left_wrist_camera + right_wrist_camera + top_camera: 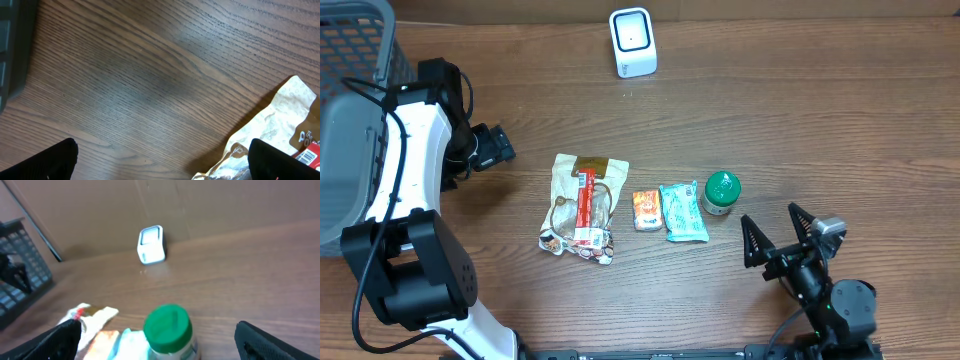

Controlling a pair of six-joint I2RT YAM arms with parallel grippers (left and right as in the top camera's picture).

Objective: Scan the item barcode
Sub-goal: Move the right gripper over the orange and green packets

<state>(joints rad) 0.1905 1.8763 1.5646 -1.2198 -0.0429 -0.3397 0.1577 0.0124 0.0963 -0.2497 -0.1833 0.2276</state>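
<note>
The left tool (pixel 162 146) hangs over bare desk (pixel 820 110) with its fingers spread wide, one black tip in each lower corner of the left wrist view and nothing between them. A crinkled snack bag (pixel 582 205) lies just to its right. The bag carries a red label (pixel 310 152), and the white strip on that label may be a barcode, though the print is too small and too cropped to be sure. In the overhead view the bag is the leftmost of four items in a loose row across the middle of the desk. Next come a small orange packet (pixel 646 210), a teal packet (pixel 683 212) beside it, and an upright green-lidded jar (pixel 721 192) at the right end. None of them is held. The right tool (pixel 768 214) sits near the front edge of the desk, also wide apart and empty, and it points toward the jar, which fills the lower middle of the right wrist view. The white scanner (pixel 633 42) stands upright at the far edge, well apart from the row and from both arms. A grey mesh basket (pixel 350 100) sits at the left end of the desk, behind the left arm.
</note>
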